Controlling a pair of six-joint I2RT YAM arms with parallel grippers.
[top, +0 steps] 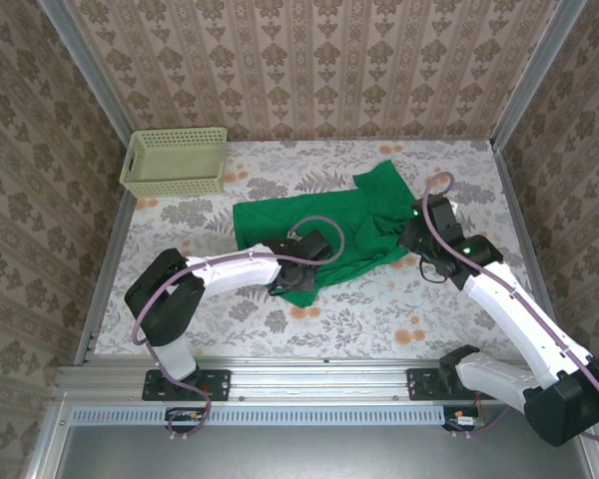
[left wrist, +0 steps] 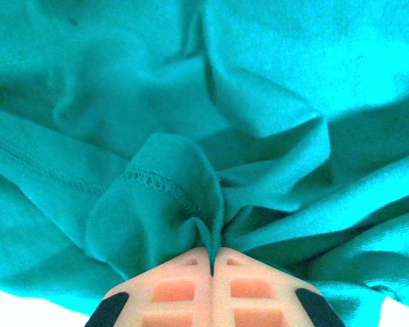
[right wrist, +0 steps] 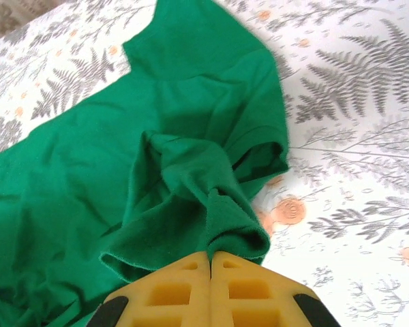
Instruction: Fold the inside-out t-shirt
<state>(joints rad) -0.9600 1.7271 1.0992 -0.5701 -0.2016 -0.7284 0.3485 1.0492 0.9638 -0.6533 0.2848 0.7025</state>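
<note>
The green inside-out t-shirt [top: 319, 230] lies rumpled on the flowered table in the top view, one sleeve pointing to the back right. My left gripper [top: 301, 261] sits at its near edge, jaws shut on a pinched fold of hem with visible stitching [left wrist: 157, 180]. In the left wrist view the gripper [left wrist: 212, 262] has cloth squeezed between its pads. My right gripper [top: 411, 238] is at the shirt's right side. Its wrist view shows the gripper [right wrist: 210, 257] shut on a bunched fold of the t-shirt [right wrist: 191, 150].
A pale yellow-green basket [top: 175, 160] stands at the back left corner. Patterned walls close in the table on three sides. The flowered tablecloth [top: 379, 309] lies bare in front of the shirt, and in the right wrist view the tablecloth [right wrist: 354, 122] shows right of it.
</note>
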